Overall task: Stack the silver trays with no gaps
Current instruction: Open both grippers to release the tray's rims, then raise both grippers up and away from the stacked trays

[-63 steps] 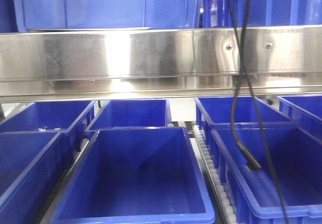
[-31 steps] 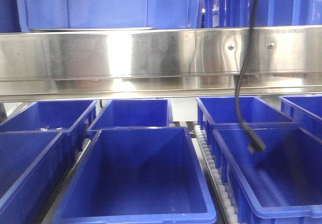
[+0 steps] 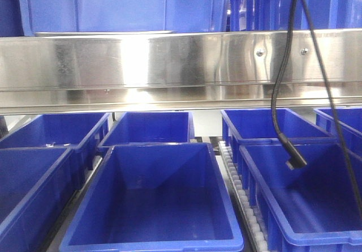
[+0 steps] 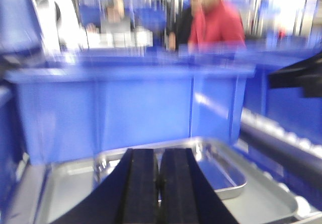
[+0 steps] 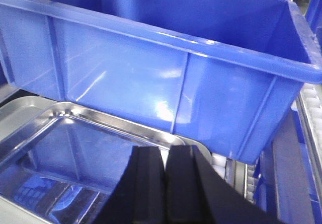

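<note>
While both grippers, left (image 4: 158, 183) and right (image 5: 165, 189), are closed and hold nothing, each hovers over trays (image 4: 221, 176) (image 5: 75, 148) beside a bin (image 5: 166, 78); I judge grasping comes next, needing opened jaws.

The right gripper (image 5: 165, 191), jaws closed together, hangs over a silver tray (image 5: 65, 148) beside a blue bin (image 5: 166, 78)

Blue bin (image 5: 166, 78) walls off silver tray (image 5: 75, 148) ahead.
</note>
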Robot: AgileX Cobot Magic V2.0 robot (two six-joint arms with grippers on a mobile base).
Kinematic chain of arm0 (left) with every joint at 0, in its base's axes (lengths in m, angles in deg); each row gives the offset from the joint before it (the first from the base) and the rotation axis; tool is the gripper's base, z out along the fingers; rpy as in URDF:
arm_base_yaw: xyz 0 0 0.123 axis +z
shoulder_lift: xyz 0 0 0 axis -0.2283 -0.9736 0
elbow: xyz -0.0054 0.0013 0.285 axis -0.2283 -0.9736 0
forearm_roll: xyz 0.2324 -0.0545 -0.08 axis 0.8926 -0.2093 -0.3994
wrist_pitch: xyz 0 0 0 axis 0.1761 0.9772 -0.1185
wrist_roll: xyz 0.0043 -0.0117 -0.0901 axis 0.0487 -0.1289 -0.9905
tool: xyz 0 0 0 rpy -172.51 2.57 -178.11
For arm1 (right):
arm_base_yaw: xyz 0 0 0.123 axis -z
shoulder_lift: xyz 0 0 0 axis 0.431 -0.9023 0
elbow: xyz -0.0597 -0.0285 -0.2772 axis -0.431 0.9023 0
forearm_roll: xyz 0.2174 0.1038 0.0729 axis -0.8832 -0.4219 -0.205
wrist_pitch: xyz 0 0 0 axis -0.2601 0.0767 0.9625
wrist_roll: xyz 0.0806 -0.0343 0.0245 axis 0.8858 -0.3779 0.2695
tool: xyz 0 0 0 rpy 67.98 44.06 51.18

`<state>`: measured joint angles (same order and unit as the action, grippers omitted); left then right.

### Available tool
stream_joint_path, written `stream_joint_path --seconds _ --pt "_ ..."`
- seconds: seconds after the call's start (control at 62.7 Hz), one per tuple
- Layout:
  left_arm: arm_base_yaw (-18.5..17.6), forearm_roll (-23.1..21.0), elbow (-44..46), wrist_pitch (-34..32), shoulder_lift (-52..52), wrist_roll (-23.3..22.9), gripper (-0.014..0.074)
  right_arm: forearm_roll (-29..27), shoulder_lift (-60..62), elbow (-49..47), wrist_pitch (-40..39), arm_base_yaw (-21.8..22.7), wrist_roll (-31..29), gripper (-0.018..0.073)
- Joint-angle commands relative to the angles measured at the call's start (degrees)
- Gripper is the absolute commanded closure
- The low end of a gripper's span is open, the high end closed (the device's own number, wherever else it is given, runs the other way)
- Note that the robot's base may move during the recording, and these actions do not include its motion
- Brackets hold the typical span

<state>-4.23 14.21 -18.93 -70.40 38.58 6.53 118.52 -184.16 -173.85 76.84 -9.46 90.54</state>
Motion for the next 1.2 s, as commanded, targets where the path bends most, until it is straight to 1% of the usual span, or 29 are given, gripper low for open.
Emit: stream_joint_path --seconds 0.0,0.128,0.367,0.43,0.526,0.685,0.749,0.861,1.068,1.18 --pt "-0.42 -1.16 -2.88 -2.62 4.22 0.16 0.0602 0.97 0.65 -0.36 -1.62 -0.12 -0.53 0.0631" --pt "-0.42 -6.45 -6.94 -2.62 11.44 0.16 0.0602 0.97 0.65 -0.36 -1.62 -0.12 -0.53 0.0631" --pt "-0.42 -6.45 -13.37 -2.62 17.68 0.16 0.0602 0.97 0.65 -0.36 -1.62 -0.12 -0.53 0.0631" --pt "-0.42 -6.45 -13.86 -2.62 18.28 0.16 0.0602 0.97 0.65 -0.36 -1.62 -0.12 -0.53 0.0631" --pt "-0.42 -5.89 -14.05 -2.62 18.96 2.25 0.0602 0.97 0.65 -0.36 -1.73 -0.12 -0.53 0.0631" --pt "-0.42 -5.89 -14.05 -2.36 18.96 2.25 0.0602 0.97 0.65 -0.36 -2.40 -0.12 -0.53 0.0631" --pt "-0.42 -5.89 -14.05 -0.84 18.96 2.25 0.0602 0.97 0.65 -0.36 -3.64 -0.12 -0.53 0.0631" --pt "-0.42 -5.89 -14.18 3.94 18.75 2.25 0.0602 0.97 0.65 -0.36 -6.61 -0.12 -0.53 0.0631" --pt "-0.42 -5.89 -14.79 3.90 18.77 2.25 0.0602 0.97 0.65 -0.36 -12.32 -0.12 -0.53 0.0631" --pt "-0.42 -5.89 -14.79 3.54 18.77 2.25 0.0602 0.97 0.65 -0.36 -14.01 -0.12 -0.53 0.0631"
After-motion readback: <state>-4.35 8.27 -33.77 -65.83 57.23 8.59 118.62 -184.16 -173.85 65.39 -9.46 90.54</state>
